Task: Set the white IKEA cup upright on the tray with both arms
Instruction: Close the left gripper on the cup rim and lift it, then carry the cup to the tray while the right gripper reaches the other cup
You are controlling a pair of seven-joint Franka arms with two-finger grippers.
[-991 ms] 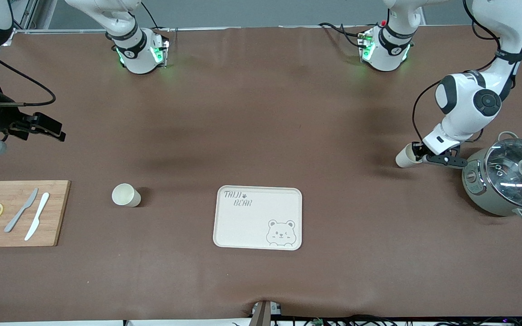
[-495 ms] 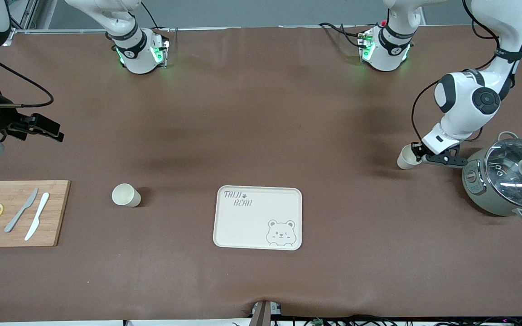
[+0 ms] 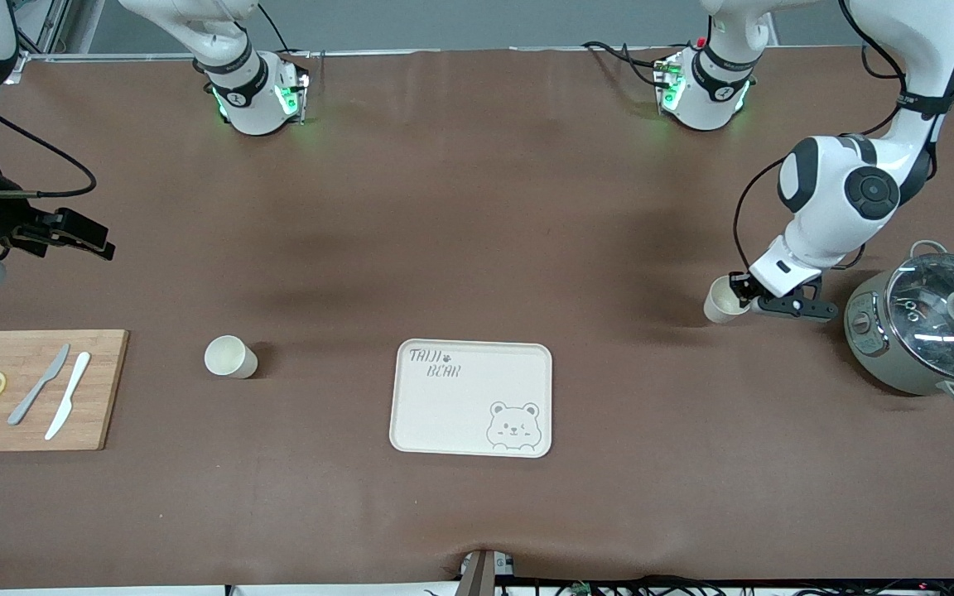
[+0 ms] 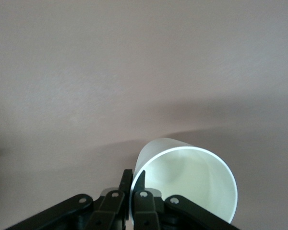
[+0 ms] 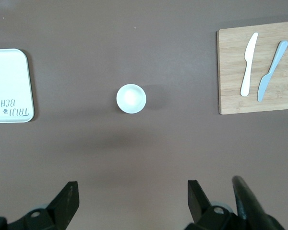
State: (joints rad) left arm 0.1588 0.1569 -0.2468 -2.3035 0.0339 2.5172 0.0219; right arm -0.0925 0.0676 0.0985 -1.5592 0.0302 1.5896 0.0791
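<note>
My left gripper (image 3: 744, 295) is shut on the rim of a white cup (image 3: 722, 301) and holds it tilted above the table beside the pot. In the left wrist view its fingers (image 4: 139, 184) pinch the wall of that cup (image 4: 192, 179). A second white cup (image 3: 230, 358) stands upright on the table between the cutting board and the cream bear tray (image 3: 472, 398). My right gripper (image 3: 84, 235) is open and empty, up over the right arm's end of the table. The right wrist view shows that standing cup (image 5: 131, 98) and a corner of the tray (image 5: 9, 86).
A grey pot with a glass lid (image 3: 928, 326) stands at the left arm's end, close to the left gripper. A wooden cutting board (image 3: 34, 389) with two knives and lemon slices lies at the right arm's end; it also shows in the right wrist view (image 5: 257, 67).
My left gripper has moved with its cup away from the pot toward the middle of the table. The right gripper has hardly shifted.
</note>
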